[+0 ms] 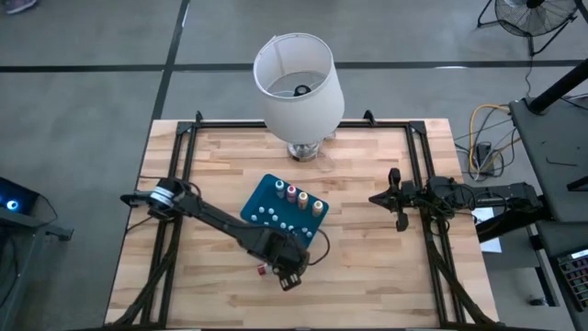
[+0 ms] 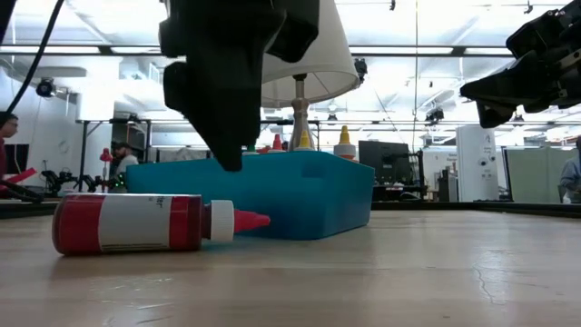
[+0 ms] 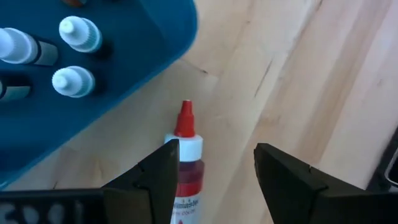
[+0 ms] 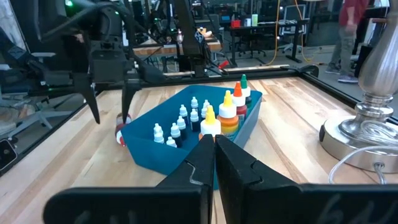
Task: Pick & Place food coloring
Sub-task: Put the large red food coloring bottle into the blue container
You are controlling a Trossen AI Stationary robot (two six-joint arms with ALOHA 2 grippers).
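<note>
Near the worktop's front edge I hold the left gripper (image 3: 214, 177) spread above the red food coloring bottle (image 2: 136, 223), lying beside the teal tray (image 2: 300, 195), free to roll.

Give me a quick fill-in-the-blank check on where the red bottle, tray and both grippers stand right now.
1. The small red squeeze bottle lies on its ____ on the wooden table.
2. It rests ____ the teal-blue plastic tray, not in it.
3. The left gripper, above the bottle, has its fingers ____.
4. The right gripper, waiting off to the side, is ____.

Missing words: side; outside; open; shut
</note>
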